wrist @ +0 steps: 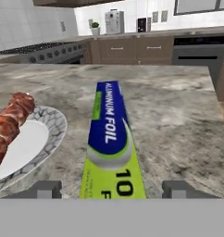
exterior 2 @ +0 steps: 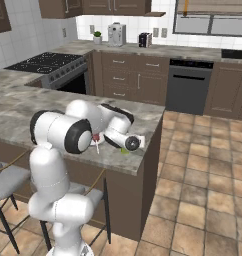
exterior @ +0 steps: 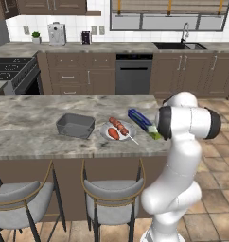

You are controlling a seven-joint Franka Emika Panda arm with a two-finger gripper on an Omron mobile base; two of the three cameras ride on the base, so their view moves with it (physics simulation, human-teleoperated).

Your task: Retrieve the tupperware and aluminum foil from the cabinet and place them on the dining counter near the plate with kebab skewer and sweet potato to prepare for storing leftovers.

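In the left base view you are looking over the arm at the dining counter [exterior: 26, 118]. The tupperware [exterior: 75, 125] is sitting open and empty, with nothing showing inside it, farthest from where the hand is working. Between it and the hand, the plate [exterior: 105, 133] is carrying the kebab skewer [exterior: 119, 126] and the sweet potato [exterior: 113, 134] side by side. The aluminum foil [exterior: 140, 119] is lying flat just beyond the plate, its green end running under the arm's wrist, so the hand itself is hidden from you here. All three are grouped close together, which is what the task asks for.

In the right base view the arm's bulk is blocking most of the counter's load; you are seeing the wrist bent low over the stone edge, with a sliver of green beneath it.

In the hand view the gripper [wrist: 110, 189] is sitting low over the green end of the foil box, its two fingertips [wrist: 42, 189] standing wide apart on either side of the box and not pressing its sides. The box is stretching straight ahead of the hand, resting on the stone, and the plate's rim and the meat are lying just off to the left. Judging from this, the foil is already set down and released, with a lift away as the likely next move.
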